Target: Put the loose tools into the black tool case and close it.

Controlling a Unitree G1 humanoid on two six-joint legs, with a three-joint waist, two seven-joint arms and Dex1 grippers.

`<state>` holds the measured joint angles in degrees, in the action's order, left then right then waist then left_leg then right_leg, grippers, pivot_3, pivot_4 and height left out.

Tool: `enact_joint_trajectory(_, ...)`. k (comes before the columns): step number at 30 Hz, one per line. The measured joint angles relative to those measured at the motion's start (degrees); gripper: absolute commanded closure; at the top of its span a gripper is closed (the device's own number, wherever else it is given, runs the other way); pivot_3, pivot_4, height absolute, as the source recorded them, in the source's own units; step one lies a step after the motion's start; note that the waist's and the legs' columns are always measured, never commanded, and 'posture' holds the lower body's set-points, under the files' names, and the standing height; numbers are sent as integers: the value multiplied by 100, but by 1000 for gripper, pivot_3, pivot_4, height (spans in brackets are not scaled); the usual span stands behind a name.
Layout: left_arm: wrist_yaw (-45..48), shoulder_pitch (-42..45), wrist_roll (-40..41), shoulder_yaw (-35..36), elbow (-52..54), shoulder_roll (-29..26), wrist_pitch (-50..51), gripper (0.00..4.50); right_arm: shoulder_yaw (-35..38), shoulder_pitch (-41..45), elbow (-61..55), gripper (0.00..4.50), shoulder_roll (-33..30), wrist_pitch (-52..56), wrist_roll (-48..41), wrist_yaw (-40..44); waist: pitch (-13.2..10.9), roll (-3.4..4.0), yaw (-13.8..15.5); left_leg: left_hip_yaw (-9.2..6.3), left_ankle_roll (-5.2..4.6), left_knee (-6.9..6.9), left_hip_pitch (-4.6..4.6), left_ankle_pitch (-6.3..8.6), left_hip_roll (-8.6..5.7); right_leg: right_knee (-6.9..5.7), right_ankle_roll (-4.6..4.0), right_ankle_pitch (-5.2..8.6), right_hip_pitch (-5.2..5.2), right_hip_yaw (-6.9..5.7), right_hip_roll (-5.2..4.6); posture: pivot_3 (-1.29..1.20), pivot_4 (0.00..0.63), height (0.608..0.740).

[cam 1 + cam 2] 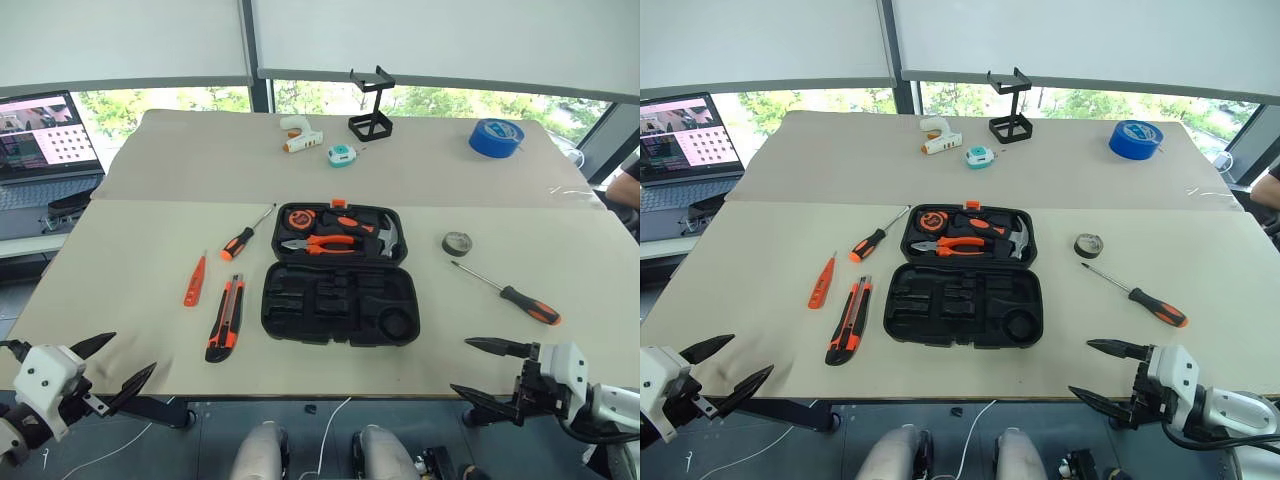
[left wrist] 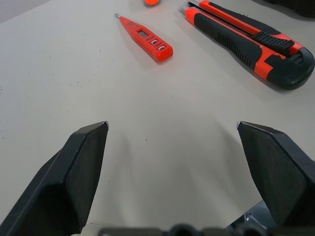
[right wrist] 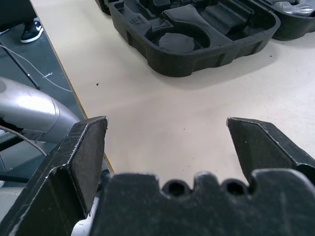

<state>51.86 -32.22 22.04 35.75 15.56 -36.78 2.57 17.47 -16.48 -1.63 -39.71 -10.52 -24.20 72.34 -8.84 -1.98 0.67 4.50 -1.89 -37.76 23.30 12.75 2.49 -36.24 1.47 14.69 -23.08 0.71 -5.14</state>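
Left end effector [image 1: 112, 365]: fingers spread wide, empty, at the near left edge of the tabletop [image 1: 150, 170].
Right end effector [image 1: 482, 368]: fingers spread wide, empty, at the near right edge, facing the case's near right corner.
Utility knife [image 1: 224, 319]: nearest tool to the left end effector, just left of the case; long axis runs near to far, black butt end toward the robot.
Tester screwdriver [image 1: 194, 281]: left of the knife, apart from it; long axis near to far, metal tip away from the robot.
Left screwdriver [image 1: 238, 241]: beyond the knife, beside the case's far left corner; handle nearer, shaft slanting toward the far right. In the left wrist view it is cut off to an orange tip.
Black tool case [image 1: 338, 303]: open flat at mid-tabletop. Near half holds empty moulded recesses; far half holds pliers [image 1: 320, 243], a hammer [image 1: 385, 233] and other pieces too small to name.
Right screwdriver [image 1: 505, 292]: right of the case, well apart; handle toward the near right, shaft pointing far left.
Grey tape roll [image 1: 457, 243]: lying flat just beyond that shaft's tip.
Far edge: glue gun [image 1: 296, 136], tape measure [image 1: 341, 154], wire-frame stand [image 1: 371, 118], blue tape roll [image 1: 496, 137].
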Motion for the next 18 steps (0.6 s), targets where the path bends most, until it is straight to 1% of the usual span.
enact_joint_trajectory(2,-65,41,45,21,10,25,40,0,-14,39,-1,13,3,39,-12,-31,0,0,-1,0,0,0,-1,0,0,0,0,0,0,1,0,0,150,740)
enact_joint_trajectory(5,-813,293,646,549,12,410,693,0,-101,663,-193,13,250,428,-323,-456,0,-3,-75,4,0,-1,-4,0,16,-9,21,-26,-4,9,11,0,150,740)
enact_joint_trajectory(8,-1489,289,1123,1049,67,664,1336,0,-132,1092,-616,13,450,545,-818,-500,2,-1,-104,3,6,1,-5,8,21,-7,32,-27,-3,8,19,0,150,740)
enact_joint_trajectory(11,-2005,213,1185,1117,-104,805,1899,0,-144,1335,-871,13,581,730,-1158,-581,4,-7,-92,2,8,0,-3,13,18,-8,32,-27,-3,6,21,0,150,740)
enact_joint_trajectory(15,-2120,315,1508,1121,-257,601,2647,0,-143,1347,-966,13,633,783,-1211,-760,20,-35,-7,3,10,-5,-5,13,17,-7,30,-28,-3,1,19,0,150,740)
enact_joint_trajectory(18,-2178,886,1910,1072,-210,19,3379,0,-164,1347,-1081,13,680,866,-1205,-962,22,-37,43,7,41,-6,-15,24,25,-9,15,-25,-11,-21,7,0,150,740)
